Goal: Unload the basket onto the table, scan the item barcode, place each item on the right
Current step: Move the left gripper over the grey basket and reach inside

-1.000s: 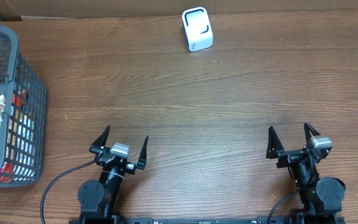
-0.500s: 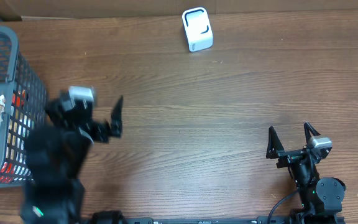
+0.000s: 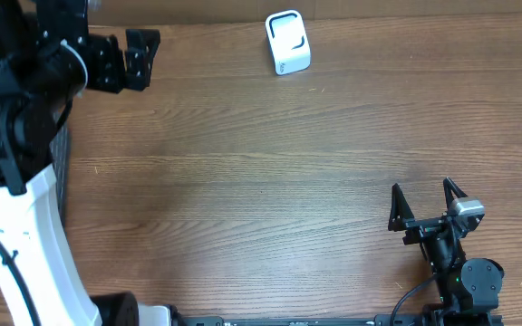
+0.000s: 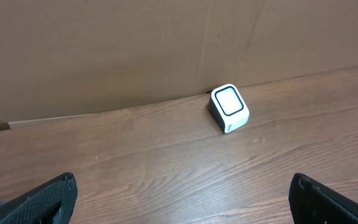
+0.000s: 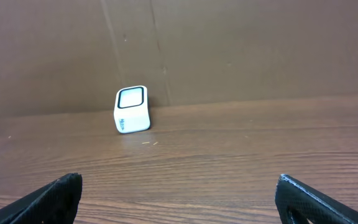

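Observation:
The white barcode scanner (image 3: 287, 42) stands at the table's back edge; it also shows in the left wrist view (image 4: 230, 107) and the right wrist view (image 5: 132, 109). My left gripper (image 3: 137, 56) is raised high at the back left, open and empty, its fingers spread wide over bare wood (image 4: 182, 183). My right gripper (image 3: 422, 204) rests near the front right, also open with nothing between its fingers (image 5: 178, 182). The item is hidden: the raised left arm covers the left side of the table.
A brown cardboard wall (image 4: 135, 56) runs along the back of the wooden table (image 3: 270, 172). A thin strip of the grey basket (image 3: 59, 177) shows at the left behind the left arm (image 3: 16, 109).
The left arm has swung up from the front edge to the back left and now covers the basket. Its jaws stayed open. The right arm has not moved.

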Available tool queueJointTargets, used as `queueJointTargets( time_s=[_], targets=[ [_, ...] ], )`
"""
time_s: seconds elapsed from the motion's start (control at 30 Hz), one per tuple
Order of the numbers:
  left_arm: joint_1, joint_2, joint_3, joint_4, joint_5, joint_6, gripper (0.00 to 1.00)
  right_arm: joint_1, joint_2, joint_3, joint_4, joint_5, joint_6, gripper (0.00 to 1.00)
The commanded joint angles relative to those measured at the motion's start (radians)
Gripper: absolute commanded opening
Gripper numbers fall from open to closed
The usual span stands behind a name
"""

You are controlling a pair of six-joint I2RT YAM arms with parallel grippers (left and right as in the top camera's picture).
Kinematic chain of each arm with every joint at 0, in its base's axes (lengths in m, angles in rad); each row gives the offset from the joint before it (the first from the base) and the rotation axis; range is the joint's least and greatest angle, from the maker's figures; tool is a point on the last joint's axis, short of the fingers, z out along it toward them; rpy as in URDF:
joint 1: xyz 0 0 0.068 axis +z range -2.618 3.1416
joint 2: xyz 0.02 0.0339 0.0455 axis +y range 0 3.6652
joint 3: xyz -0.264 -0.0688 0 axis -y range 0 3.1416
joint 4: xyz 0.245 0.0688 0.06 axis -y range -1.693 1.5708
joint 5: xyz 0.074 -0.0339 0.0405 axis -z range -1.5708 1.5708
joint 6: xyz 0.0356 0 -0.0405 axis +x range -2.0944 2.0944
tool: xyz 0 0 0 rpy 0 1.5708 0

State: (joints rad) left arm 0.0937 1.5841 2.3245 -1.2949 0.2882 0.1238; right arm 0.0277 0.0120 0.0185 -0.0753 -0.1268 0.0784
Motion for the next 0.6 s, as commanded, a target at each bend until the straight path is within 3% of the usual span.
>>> queueJointTargets(
  time_s=[0.0, 0.13, 0.3, 0.57],
  targets=[
    [0.031, 0.017, 0.036, -0.011, -0.144, -0.126, 1.0, 0.006, -0.009, -0.01, 0.004, -0.006, 0.003, 1.0],
    [0.159, 0.017, 0.035, -0.062, -0.381, -0.388, 1.0, 0.006, -0.009, -0.01, 0.004, -0.005, 0.003, 1.0],
    [0.44, 0.028, 0.032, -0.132, -0.393, -0.583, 1.0, 0.006, -0.009, -0.01, 0.004, -0.006, 0.003, 1.0],
    [0.697, 0.072, -0.065, -0.167, -0.446, -0.629, 1.0, 0.006, -0.009, -0.01, 0.004, -0.005, 0.003, 1.0]
  ],
)
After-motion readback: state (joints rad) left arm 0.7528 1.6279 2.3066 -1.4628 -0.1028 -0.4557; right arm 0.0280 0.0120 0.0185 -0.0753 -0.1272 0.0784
